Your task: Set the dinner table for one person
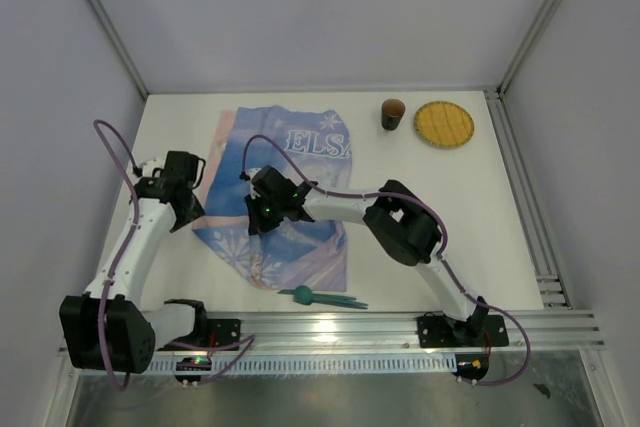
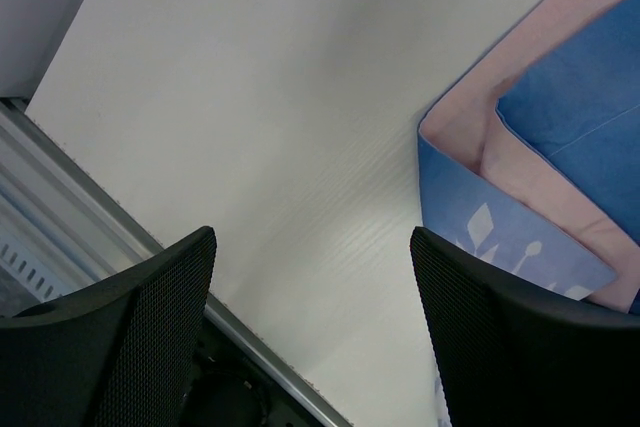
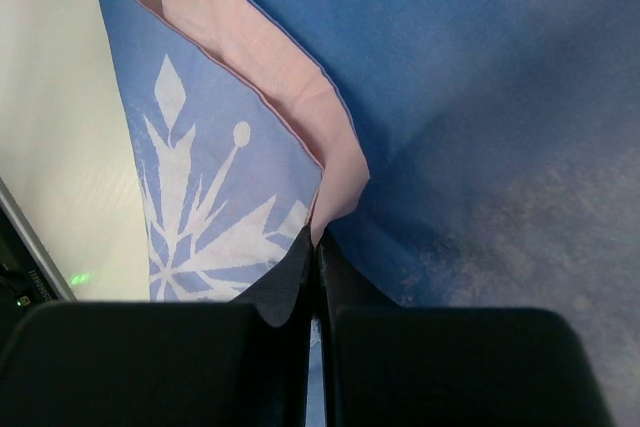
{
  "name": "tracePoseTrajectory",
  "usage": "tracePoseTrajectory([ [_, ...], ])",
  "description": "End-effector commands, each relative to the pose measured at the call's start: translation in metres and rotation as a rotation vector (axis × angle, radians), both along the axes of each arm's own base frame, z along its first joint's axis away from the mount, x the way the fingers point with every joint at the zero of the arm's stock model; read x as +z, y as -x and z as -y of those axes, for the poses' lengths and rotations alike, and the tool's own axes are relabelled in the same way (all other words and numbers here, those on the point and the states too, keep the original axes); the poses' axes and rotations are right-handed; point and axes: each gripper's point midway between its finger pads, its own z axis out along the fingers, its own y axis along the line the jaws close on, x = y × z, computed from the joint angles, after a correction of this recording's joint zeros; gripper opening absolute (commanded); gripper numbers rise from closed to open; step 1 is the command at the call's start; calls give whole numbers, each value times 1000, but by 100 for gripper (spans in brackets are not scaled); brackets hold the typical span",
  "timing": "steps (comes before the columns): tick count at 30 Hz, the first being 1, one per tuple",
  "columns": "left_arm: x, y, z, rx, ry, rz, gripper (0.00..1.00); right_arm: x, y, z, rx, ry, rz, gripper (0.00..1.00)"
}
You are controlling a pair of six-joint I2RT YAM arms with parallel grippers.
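The white dinner table [image 1: 450,217] carries a crumpled blue "ELSA" cloth [image 1: 300,247] left of centre. My right gripper [image 1: 258,222] is down on the cloth's left side. In the right wrist view that gripper [image 3: 317,247] is shut on a folded edge of the cloth [image 3: 480,97], where its pink underside [image 3: 300,77] turns up. My left gripper [image 1: 185,212] hovers just left of the cloth. In the left wrist view it [image 2: 312,237] stands open over bare table [image 2: 280,97] with nothing between its fingers, and the cloth's corner [image 2: 560,147] lies to its right.
A brown cup [image 1: 392,113] and a round yellow plate [image 1: 443,124] stand at the back right. A teal utensil [image 1: 320,297] lies near the front edge, just below the cloth. Aluminium rails [image 1: 400,327] frame the table, and grey walls close it in.
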Motion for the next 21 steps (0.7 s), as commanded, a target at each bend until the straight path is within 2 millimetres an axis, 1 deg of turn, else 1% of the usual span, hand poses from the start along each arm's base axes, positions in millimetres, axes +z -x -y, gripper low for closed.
tracePoseTrajectory([
  [1,-8,-9,4,-2,28,13,81,9,0,8,-6,34,31,3],
  [2,-12,-10,9,-6,52,9,80,18,-3,6,-11,21,45,3],
  [3,-17,-13,11,-6,65,-5,79,22,-5,5,-12,19,52,3],
  [4,-19,-14,14,-3,82,-11,78,33,-7,4,-10,12,70,3],
  [5,-21,-16,15,1,88,-17,76,39,-12,4,-21,15,90,3],
  [7,-27,-15,16,7,88,-48,76,52,-17,6,-37,15,122,3],
  [8,-29,-15,15,8,85,-55,76,71,-21,6,-44,-6,157,3],
  [9,-31,-15,15,7,84,-62,76,78,-25,8,-59,-2,187,3],
  [10,-33,-15,15,6,83,-67,76,91,-28,8,-68,-11,210,3],
  [11,-34,-15,15,-1,82,-74,76,107,-33,10,-75,-25,245,3],
  [13,-39,-15,16,-3,83,-90,76,128,-40,12,-100,-34,292,3],
  [16,-47,-16,19,-4,100,-117,76,161,-44,13,-110,-68,345,3],
  [18,-53,-17,21,-2,113,-130,75,172,-44,13,-108,-81,358,3],
  [19,-58,-17,24,-1,125,-147,74,180,-51,17,-140,-75,383,3],
  [21,-63,-17,26,4,135,-166,73,186,-51,18,-148,-79,393,3],
])
